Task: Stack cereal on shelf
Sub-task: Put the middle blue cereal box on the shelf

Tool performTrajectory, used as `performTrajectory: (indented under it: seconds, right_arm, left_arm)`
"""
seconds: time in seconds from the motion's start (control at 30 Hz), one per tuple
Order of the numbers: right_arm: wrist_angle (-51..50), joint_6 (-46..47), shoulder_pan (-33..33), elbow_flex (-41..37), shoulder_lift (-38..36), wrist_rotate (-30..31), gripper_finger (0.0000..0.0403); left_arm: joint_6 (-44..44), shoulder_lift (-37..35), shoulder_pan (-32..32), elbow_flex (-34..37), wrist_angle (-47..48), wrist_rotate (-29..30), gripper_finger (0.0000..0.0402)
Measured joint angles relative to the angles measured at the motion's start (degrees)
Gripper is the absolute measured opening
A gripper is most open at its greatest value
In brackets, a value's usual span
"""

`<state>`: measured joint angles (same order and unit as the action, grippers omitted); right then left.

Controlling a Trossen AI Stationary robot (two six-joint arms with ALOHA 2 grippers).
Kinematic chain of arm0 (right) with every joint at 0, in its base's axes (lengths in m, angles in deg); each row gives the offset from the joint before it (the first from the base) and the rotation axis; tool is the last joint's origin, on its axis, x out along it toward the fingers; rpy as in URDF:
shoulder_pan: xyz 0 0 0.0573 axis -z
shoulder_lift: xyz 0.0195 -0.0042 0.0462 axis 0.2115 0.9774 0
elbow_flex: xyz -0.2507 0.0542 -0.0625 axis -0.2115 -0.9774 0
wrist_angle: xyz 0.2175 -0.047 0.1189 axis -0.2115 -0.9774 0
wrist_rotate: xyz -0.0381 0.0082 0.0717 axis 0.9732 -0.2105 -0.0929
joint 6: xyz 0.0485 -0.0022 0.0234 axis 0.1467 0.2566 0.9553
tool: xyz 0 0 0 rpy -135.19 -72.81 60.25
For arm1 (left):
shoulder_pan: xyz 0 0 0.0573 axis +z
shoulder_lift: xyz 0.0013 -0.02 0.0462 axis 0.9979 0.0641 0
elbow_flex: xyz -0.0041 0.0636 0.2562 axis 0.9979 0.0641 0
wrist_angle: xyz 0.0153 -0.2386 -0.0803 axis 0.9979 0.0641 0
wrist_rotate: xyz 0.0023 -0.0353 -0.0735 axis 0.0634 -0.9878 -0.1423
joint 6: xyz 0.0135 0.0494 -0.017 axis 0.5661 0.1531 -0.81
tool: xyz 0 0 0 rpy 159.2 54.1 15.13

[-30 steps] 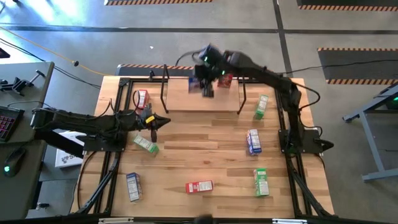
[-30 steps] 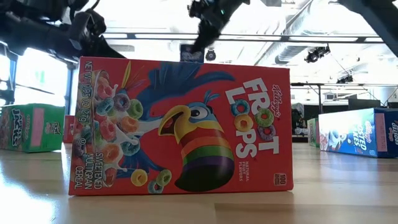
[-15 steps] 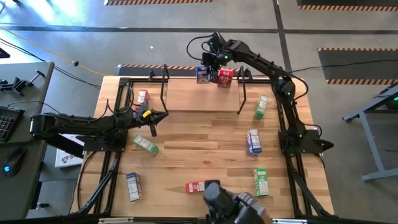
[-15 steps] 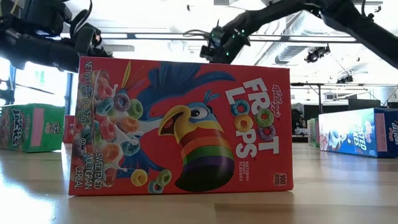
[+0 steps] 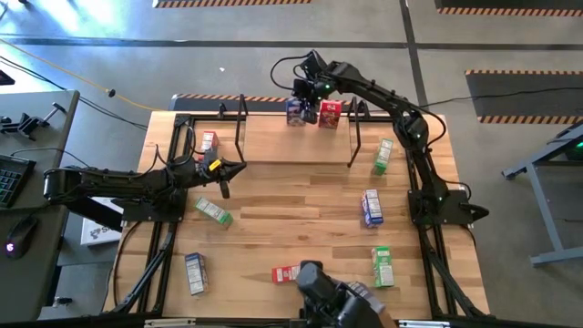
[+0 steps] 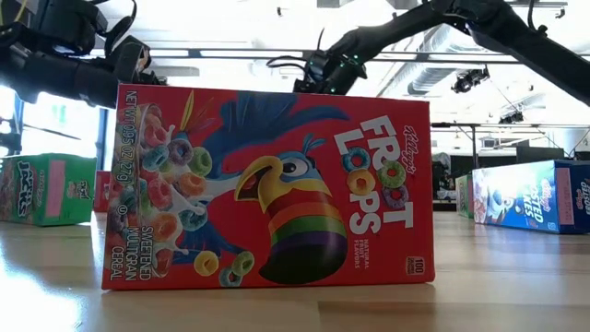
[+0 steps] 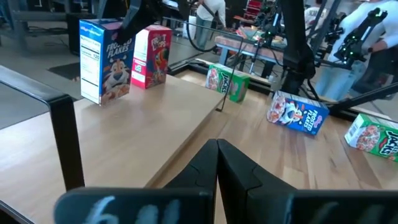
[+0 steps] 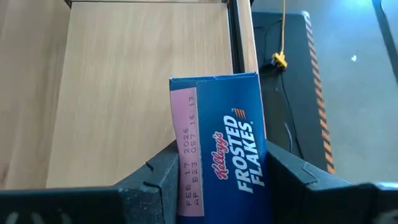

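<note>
At upper centre of the high view, the blue Frosted Flakes box [image 5: 296, 111] stands upright on the shelf [image 5: 291, 146], just beside a red box [image 5: 330, 112] at the board's far edge. The right gripper [image 5: 301, 98] is closed on the blue box; a second ago it carried the box tilted over the shelf's middle, and half a second ago it was already at this spot. Only the right wrist view shows the grip itself: both fingers [image 8: 155, 180] press the box's sides, its pink date panel facing the camera. At centre left, the left gripper [image 5: 230, 173] hangs with jaws shut, slightly shifted since a second ago. Its wrist view shows the two shelved boxes side by side, upright. A dark object [image 5: 332, 301], new since a second ago, intrudes at the high view's bottom centre. A red Froot Loops box [image 6: 267, 189] fills the low view.
</note>
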<state>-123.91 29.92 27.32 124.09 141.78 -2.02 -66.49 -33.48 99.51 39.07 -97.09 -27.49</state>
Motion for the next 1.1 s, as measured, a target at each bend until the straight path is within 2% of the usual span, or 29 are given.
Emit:
performTrajectory:
  seconds: [0.4,0.8,1.1]
  right_arm:
    - [-0.53,1.70,0.24,0.00,0.37,0.67,0.0156]
    - [-0.52,2.25,0.19,0.00,0.37,1.85,0.0212]
    - [0.01,2.63,0.19,0.00,0.37,1.61,0.0216]
  left_arm:
    - [-0.02,0.02,-0.01,0.00,0.03,0.01,0.0000]
    - [-0.04,0.02,-0.01,0.00,0.02,0.01,0.0000]
    - [-0.04,0.02,-0.01,0.00,0.04,0.02,0.0000]
